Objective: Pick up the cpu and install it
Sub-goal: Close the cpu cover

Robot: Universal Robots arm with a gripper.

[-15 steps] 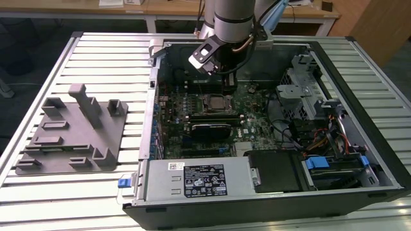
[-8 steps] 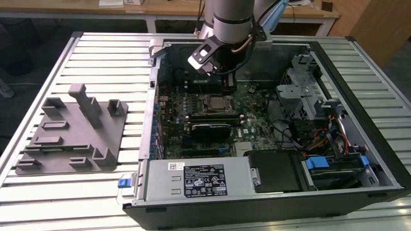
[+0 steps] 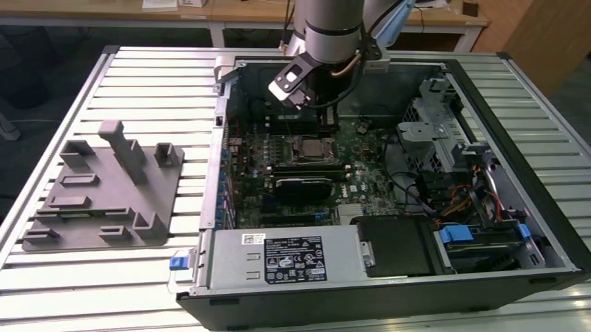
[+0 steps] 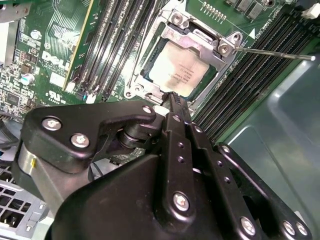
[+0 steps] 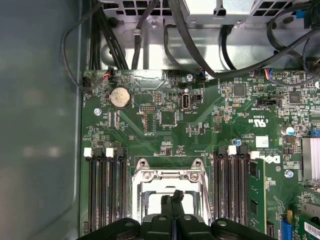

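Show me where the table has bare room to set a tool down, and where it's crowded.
Bare slats lie on the table behind the grey fixture, in front of it, and along the exterior view's right of the computer case. Inside the case is crowded: cables beside the motherboard, the hand at the cpu.

the gripper (image 4: 172, 97), fingers pressed together, had its tip at the six o'clock edge of the cpu (image 4: 177, 69) in its socket frame (image 4: 201, 39), memory slots (image 4: 117, 40) at nine and three o'clock.
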